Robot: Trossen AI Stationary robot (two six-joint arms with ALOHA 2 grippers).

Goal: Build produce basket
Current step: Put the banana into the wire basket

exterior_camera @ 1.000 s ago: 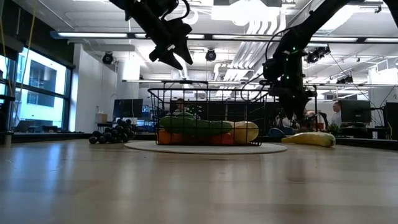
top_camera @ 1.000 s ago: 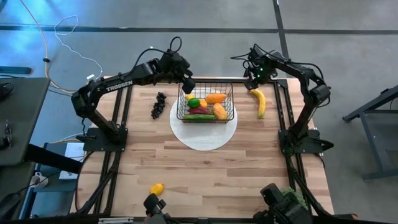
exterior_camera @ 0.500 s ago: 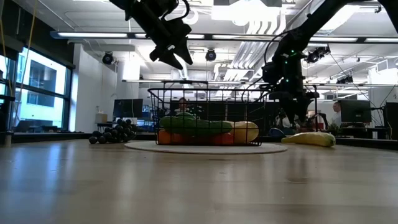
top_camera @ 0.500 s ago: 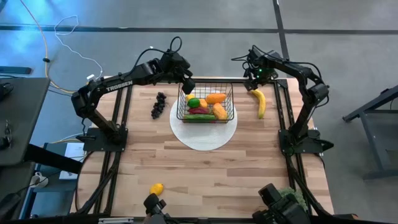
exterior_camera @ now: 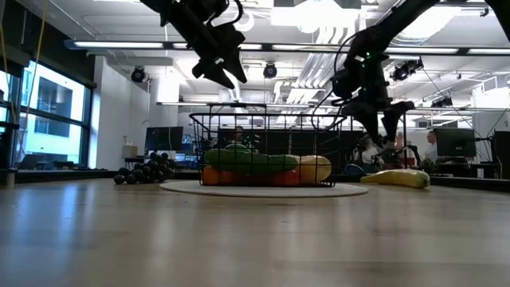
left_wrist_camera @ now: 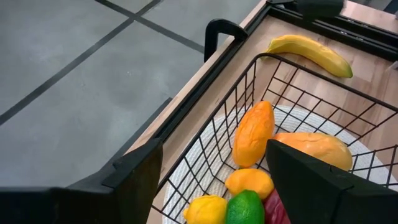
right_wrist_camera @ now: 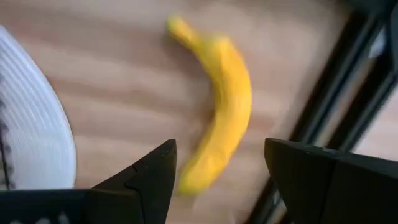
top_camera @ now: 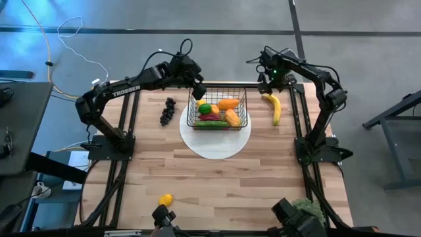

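Over by the banana [top_camera: 275,108], right gripper [top_camera: 266,86] hovers fingers spread, lining up a grab; left gripper [top_camera: 198,89] waits open above the basket [top_camera: 218,109].

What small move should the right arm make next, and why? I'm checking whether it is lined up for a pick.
Probably lower the right end effector straight onto the banana. Its fingers are open with the banana lying between them in the right wrist view, but the low view shows it above the fruit, which rests on the table beside the basket.
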